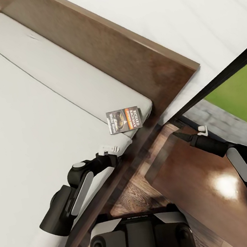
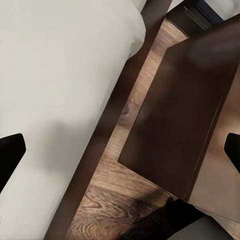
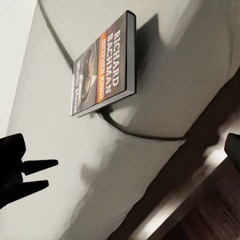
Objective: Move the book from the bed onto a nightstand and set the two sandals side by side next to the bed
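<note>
My left jaws (image 1: 111,150) sit spread wide and empty, just short of the thin dark orange-banded paperback (image 1: 123,120) at the pale grey mattress (image 1: 29,125) corner.

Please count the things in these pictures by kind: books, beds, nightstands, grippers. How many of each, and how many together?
Book: 1
Bed: 1
Nightstands: 2
Grippers: 2, the left gripper and the right gripper
Total: 6

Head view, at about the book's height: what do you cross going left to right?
Pale mattress of the bed → book → dark wooden headboard → white wall → black window frame → green outdoors.
</note>
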